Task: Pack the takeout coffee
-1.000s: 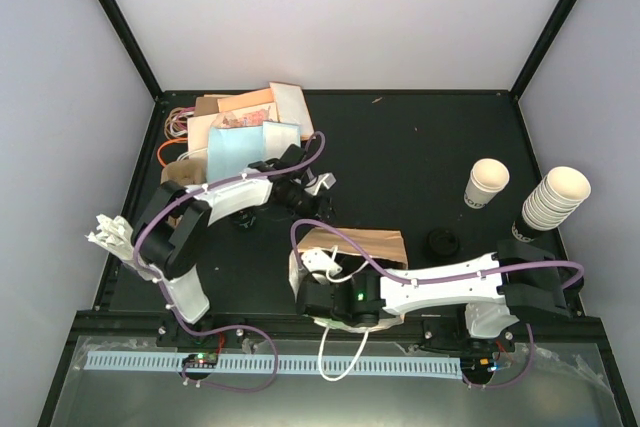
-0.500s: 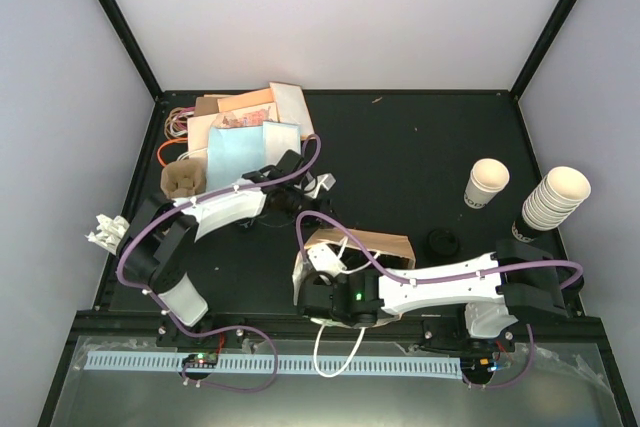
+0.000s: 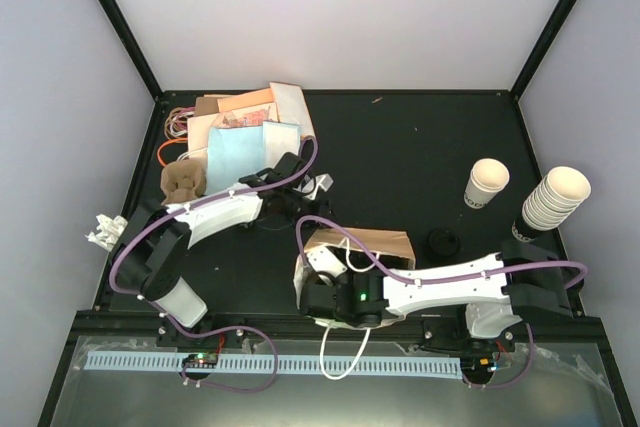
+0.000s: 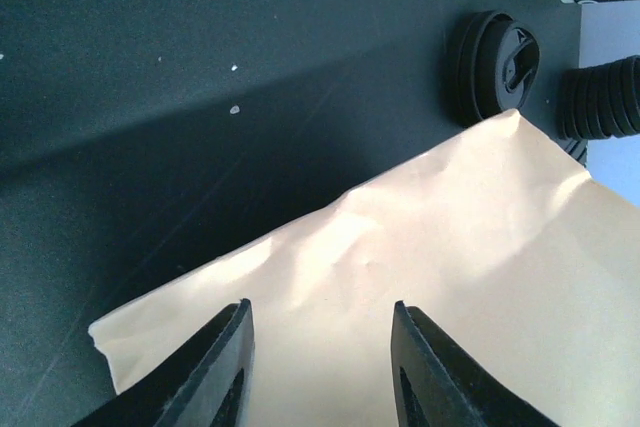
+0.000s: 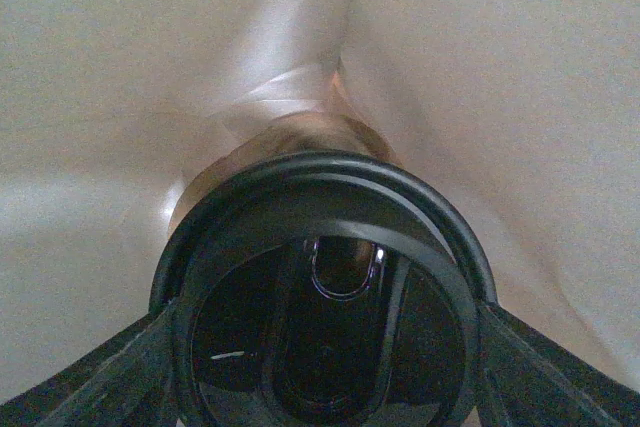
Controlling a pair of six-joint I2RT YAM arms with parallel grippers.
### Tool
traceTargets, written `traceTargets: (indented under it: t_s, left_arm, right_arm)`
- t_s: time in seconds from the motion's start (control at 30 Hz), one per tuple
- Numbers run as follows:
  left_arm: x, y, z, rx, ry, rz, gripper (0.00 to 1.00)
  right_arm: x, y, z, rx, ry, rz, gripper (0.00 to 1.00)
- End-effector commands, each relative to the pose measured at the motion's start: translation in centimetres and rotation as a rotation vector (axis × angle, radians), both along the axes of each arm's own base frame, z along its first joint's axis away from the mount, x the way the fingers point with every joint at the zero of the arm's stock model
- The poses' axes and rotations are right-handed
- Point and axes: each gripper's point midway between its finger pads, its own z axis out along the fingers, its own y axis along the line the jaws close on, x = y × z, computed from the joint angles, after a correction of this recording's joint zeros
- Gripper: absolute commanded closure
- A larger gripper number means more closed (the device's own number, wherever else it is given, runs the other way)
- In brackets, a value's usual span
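The takeout coffee [image 5: 330, 182] shows only in the right wrist view, as a round black lid seen from above. My right gripper [image 5: 327, 337] is shut on it, one finger on each side of the lid, deep inside a brown paper bag [image 5: 150, 87]. In the top view the bag [image 3: 378, 241] lies near the front middle, with the right arm [image 3: 440, 283] reaching into its left end; the cup is hidden there. My left gripper [image 4: 320, 317] hovers over the bag's outer paper [image 4: 450, 247], its jaws apart with nothing between them. It sits at the bag's far-left corner [image 3: 300, 203].
A loose black lid [image 3: 441, 242] lies right of the bag. A lidless white cup [image 3: 487, 183] and a stack of cream cups [image 3: 555, 197] stand at the right. Paper bags, napkins and a cup carrier [image 3: 240, 132] pile up at the back left. Crumpled white paper [image 3: 105, 230] lies at the left edge.
The left arm's elbow has dropped and swung toward the front while its gripper stays by the bag's far-left corner. The bag has shifted slightly. The right arm holds still.
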Motion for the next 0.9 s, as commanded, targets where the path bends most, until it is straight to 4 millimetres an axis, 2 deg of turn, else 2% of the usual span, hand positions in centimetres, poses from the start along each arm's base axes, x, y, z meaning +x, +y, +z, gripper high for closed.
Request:
traceTargets:
  t_s: [0.0,0.13,0.27,0.33,0.4,0.5,0.87]
  left_arm:
    - [-1.5,0.6,1.2,0.013,0.027,-0.022,0.57]
    - [0.2,1.9,4.3,0.033,-0.092,-0.016,0.44]
    - [1.4,2.8,9.0,0.052,-0.258,-0.053,0.39]
    - [1.1,2.9,11.2,0.030,-0.334,-0.098,0.39]
    - [0.6,2.9,12.9,-0.009,-0.397,-0.133,0.34]
    - [0.1,2.9,12.0,-0.027,-0.408,-0.150,0.31]
    - [0.1,2.4,3.2,0.009,-0.211,-0.083,0.32]
  right_arm:
    - [1.2,-1.2,1.5,0.004,-0.081,0.005,0.42]
    - [1.1,-1.6,2.0,0.033,-0.086,0.026,0.41]
    - [0.9,-1.7,2.3,0.070,-0.078,0.041,0.41]
    - [0.9,-1.8,2.4,0.082,-0.076,0.044,0.41]
    - [0.8,-1.9,2.4,0.088,-0.074,0.043,0.41]
    - [0.7,-1.9,2.2,0.091,-0.061,0.042,0.41]
    - [-0.2,-0.8,0.0,-0.057,-0.085,0.067,0.41]
